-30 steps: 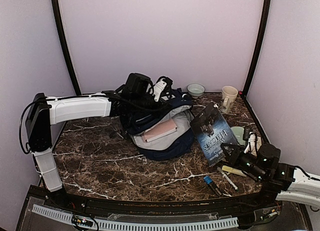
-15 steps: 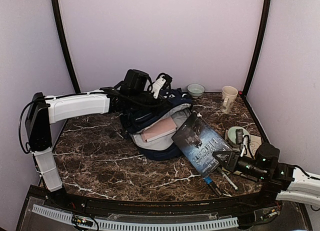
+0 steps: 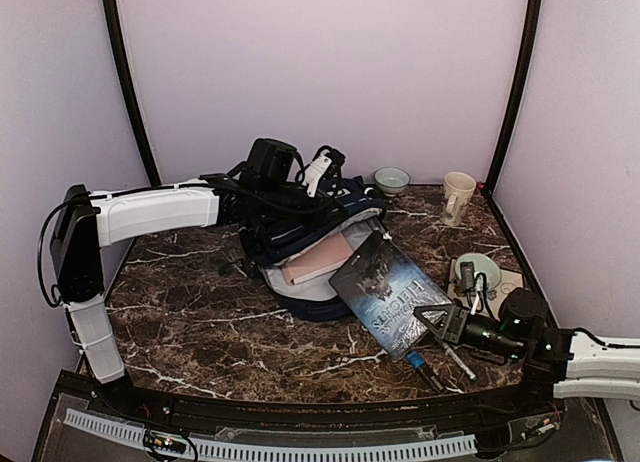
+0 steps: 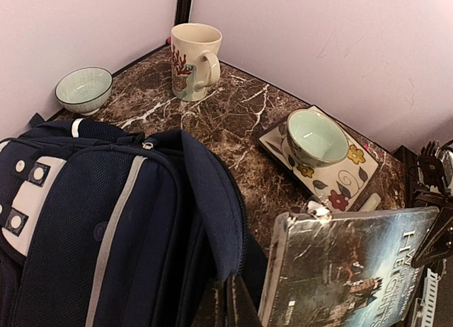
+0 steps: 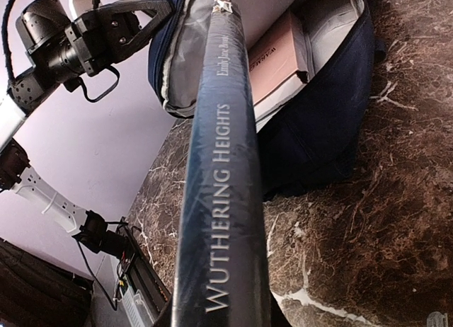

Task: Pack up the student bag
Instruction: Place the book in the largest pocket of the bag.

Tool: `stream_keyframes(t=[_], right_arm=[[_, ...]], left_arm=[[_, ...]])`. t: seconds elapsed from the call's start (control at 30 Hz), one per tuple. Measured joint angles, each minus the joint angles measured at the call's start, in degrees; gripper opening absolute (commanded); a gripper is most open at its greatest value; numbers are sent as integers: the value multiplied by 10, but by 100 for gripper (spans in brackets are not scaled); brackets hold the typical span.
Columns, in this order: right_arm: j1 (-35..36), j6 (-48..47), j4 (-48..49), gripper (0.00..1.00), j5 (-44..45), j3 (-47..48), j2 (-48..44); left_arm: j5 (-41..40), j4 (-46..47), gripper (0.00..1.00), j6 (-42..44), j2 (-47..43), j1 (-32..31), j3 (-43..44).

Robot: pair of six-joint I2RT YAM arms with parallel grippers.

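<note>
The student bag (image 3: 318,300) is a navy backpack lying at the table's middle back, its main compartment open. A pink book (image 3: 320,260) lies inside it. My left gripper (image 3: 303,198) is shut on the bag's upper flap (image 4: 212,199) and holds the mouth open; its fingertips (image 4: 244,307) show at the bottom of the left wrist view. My right gripper (image 3: 446,323) is shut on the near end of a dark blue book, "Wuthering Heights" (image 3: 390,290). The book's far corner reaches the bag's opening. Its spine (image 5: 221,185) fills the right wrist view and hides the jaws.
At the back right stand a cream mug (image 3: 458,195) and a small bowl (image 3: 391,179). A green bowl on a flowered saucer (image 3: 480,273) sits at the right edge. A few pens and a blue marker (image 3: 418,363) lie near the front right, below my right gripper.
My right gripper has carried the book leftwards from the table's right side until its far corner reaches the bag's mouth. The left arm has held the flap up, barely moving.
</note>
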Motion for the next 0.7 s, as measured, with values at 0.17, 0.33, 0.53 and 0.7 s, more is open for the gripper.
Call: stream_keyframes(t=[0.17,0.33,0.53,0.7], right_arm=[[0,33,79,0,-4,-6,80],[0,50,149,0,-4,-6,141],[0,57,215,0,-10,10,226],[0,72,285,0,-23,46,327]], left_arm=[[6,0,0,-3,0,0,0],[19,-3,0,-5,-5,0,0],[27,-14,0,-6,-15,-1,0],[29,-27,0,-6,-28,-5,0]])
